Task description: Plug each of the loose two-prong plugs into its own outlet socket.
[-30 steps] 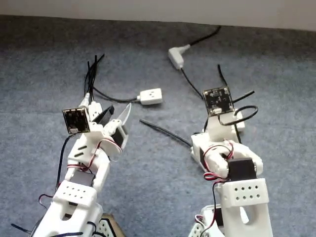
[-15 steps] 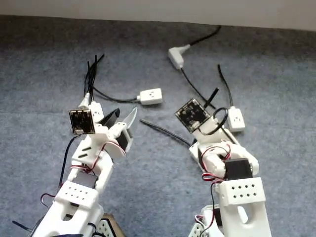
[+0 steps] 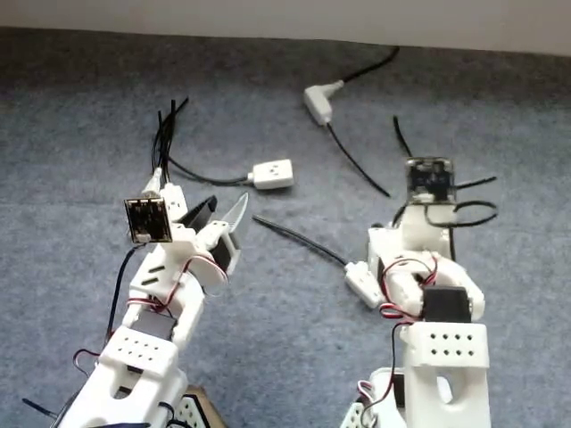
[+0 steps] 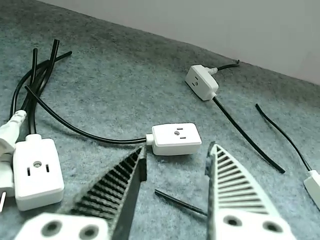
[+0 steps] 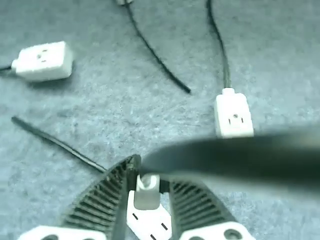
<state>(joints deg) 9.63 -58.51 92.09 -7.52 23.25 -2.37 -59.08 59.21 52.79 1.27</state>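
Observation:
My right gripper (image 5: pixel 152 175) is shut on the neck of a white two-prong plug (image 5: pixel 146 202), low over the carpet. An outlet socket (image 3: pixel 364 283) shows beside the right arm, and its black cord (image 3: pixel 294 236) runs off to the left. Another white outlet socket (image 5: pixel 232 117) lies just ahead of that gripper. My left gripper (image 4: pixel 176 150) hangs open and holds nothing; it is short of a third socket (image 4: pixel 176 138) (image 3: pixel 272 174). A fourth socket (image 4: pixel 36 170) lies at its side next to another white plug (image 4: pixel 9 134). A fifth socket (image 3: pixel 321 100) is farther back.
Everything lies on grey carpet (image 3: pixel 80 116). A bundle of black cords (image 3: pixel 165 134) fans out behind the left arm. Loose black cord ends (image 3: pixel 357 165) cross the middle. A blurred dark cable (image 5: pixel 235 157) hangs across the right wrist view.
The right arm swung left, then back right. The socket by its base shows more fully, and the socket at its front is now covered. The left arm barely shifted.

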